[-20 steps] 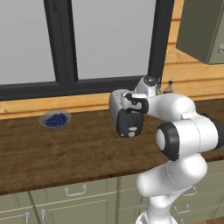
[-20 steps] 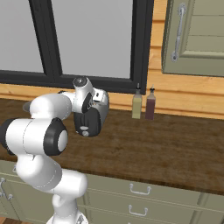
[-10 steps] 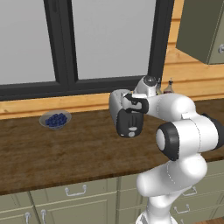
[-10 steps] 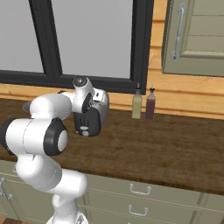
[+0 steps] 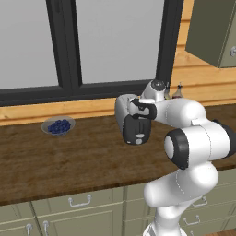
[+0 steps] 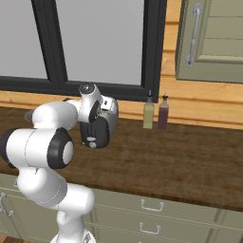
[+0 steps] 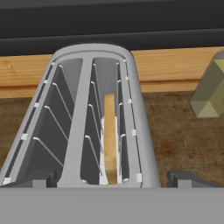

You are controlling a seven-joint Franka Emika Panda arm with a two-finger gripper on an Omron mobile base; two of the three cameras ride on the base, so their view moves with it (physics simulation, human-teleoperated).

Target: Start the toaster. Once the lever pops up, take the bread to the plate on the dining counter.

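Standing between wide-apart jaws: toaster (image 7: 94,118), bread (image 7: 110,140) inside.

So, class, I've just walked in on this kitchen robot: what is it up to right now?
The white arm holds its open gripper right over the toaster on the wooden counter, holding nothing. A slice of bread stands in one of the two top slots. A bowl of blueberries sits further along the counter, and two bottles stand by the wall.

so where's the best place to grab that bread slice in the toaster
Probably by its top edge, coming straight down from above. The bread stands on edge in one slot of the toaster, with wire guides close on both faces, so only the thin upper edge is free. The open gripper should pinch across the slice's thickness.
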